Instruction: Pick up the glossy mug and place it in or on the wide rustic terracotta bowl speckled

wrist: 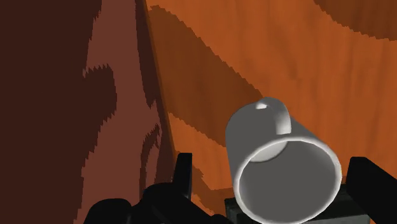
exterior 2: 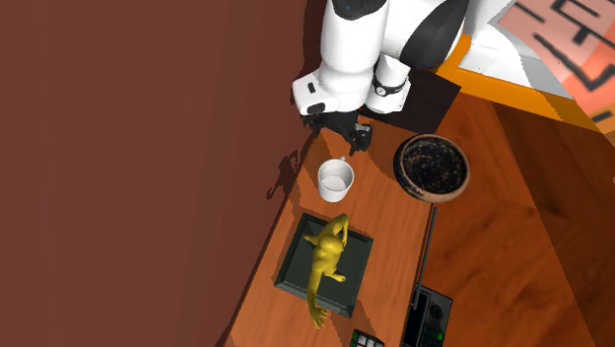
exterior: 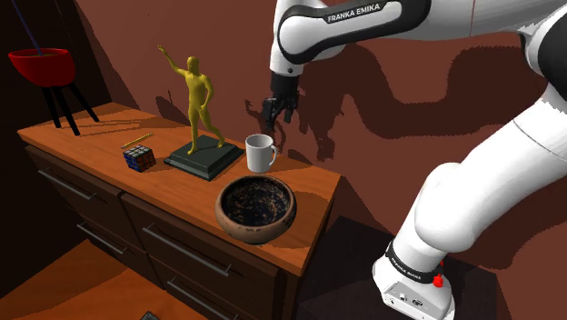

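A white glossy mug point(exterior: 260, 153) stands upright on the wooden sideboard point(exterior: 91, 136), handle toward my end of it. Just in front of it sits the wide brown bowl point(exterior: 255, 231) with a dark speckled inside, near the sideboard's front edge. My black gripper point(exterior: 277, 111) hangs open above and slightly behind the mug, close to the wall, touching nothing. From overhead, the gripper point(exterior 2: 340, 133) is on my side of the mug point(exterior 2: 335, 178), with the bowl point(exterior 2: 402, 164) beside it. In the wrist view the mug point(wrist: 283, 165) lies below, between the spread fingers point(wrist: 183, 173) of the gripper point(wrist: 273, 167).
A yellow figurine point(exterior: 198, 98) on a dark base point(exterior: 202, 160) stands close to the mug on the shoulder view's left. Further left lie a puzzle cube point(exterior: 139, 158) and a yellow pencil point(exterior: 136, 139). The reddish wall point(exterior: 382, 82) runs right behind the sideboard.
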`<state>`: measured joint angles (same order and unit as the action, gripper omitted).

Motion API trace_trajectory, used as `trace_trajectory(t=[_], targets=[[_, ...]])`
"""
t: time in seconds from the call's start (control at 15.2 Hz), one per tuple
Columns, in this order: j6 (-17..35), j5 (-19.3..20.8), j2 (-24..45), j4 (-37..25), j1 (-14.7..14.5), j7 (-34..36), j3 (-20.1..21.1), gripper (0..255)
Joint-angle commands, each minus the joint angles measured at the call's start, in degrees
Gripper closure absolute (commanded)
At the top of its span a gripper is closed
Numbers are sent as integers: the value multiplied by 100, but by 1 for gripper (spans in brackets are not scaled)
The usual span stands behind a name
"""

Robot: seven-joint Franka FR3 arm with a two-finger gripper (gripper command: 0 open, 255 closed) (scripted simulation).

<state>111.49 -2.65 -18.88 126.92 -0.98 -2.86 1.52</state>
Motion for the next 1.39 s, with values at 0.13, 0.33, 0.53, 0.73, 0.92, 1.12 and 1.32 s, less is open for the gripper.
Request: trace_trajectory(t=[0.13,0.33,0.53,0.73,0.92,1.12,1.32], targets=[[429,-95,960,-377,27,-107,-55,0],[594,-107,1038,-288,52,-116,-23,0],[825,-117,1118,-137,66,-122,4,0],[1023,-124,1195,-16,69,-125,19,0],[1023,-125,1195,-16,73,-125,23,0],[1023,-127,1195,-16,86,-127,35,0],[1076,-131,1149,80,80,-109,52,255]])
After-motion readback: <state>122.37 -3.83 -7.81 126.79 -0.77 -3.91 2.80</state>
